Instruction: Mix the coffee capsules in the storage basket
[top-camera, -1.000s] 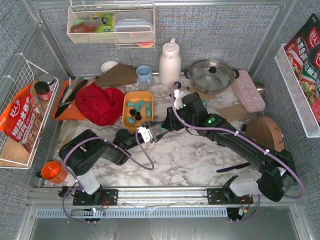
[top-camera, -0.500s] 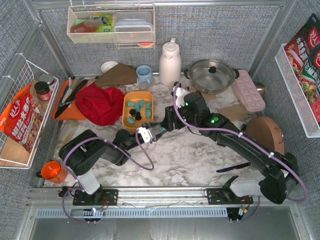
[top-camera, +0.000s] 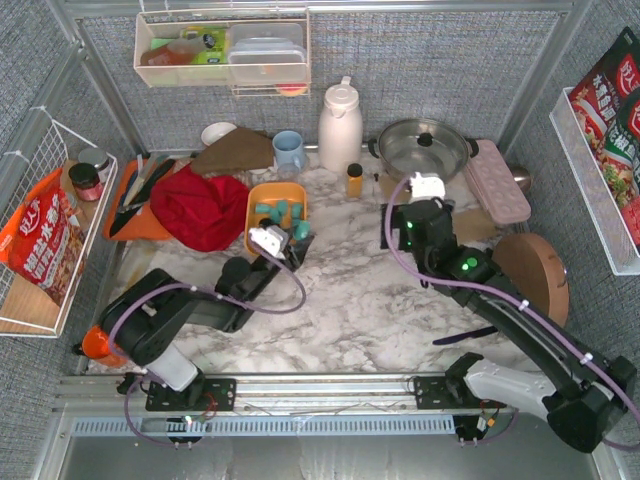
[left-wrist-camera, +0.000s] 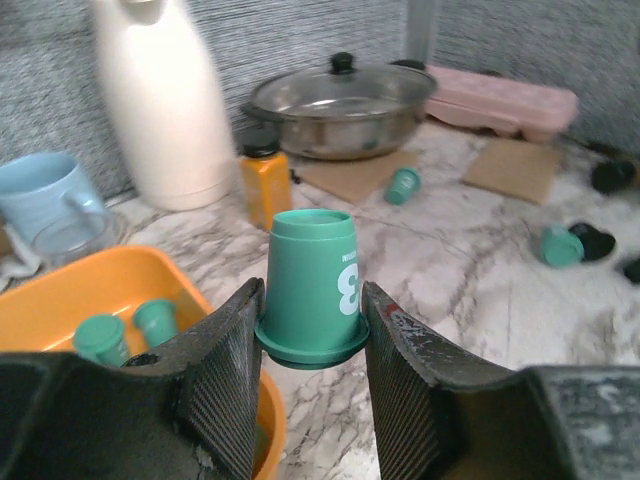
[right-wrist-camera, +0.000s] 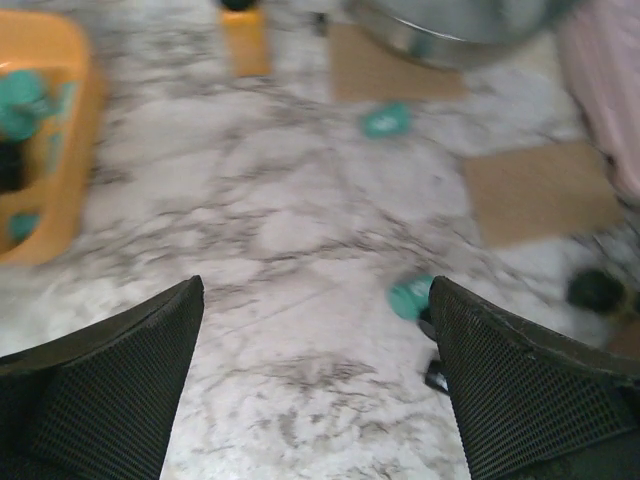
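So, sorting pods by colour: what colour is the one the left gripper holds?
The capsule is teal with white print; left wrist view.

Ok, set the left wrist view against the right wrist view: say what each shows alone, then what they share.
Left wrist only: the left gripper shut on a teal capsule, a white jug and a blue mug. Right wrist only: the right gripper, open, nothing between its fingers. Both: the orange basket with teal capsules in it, the amber bottle, and loose capsules on the marble table.
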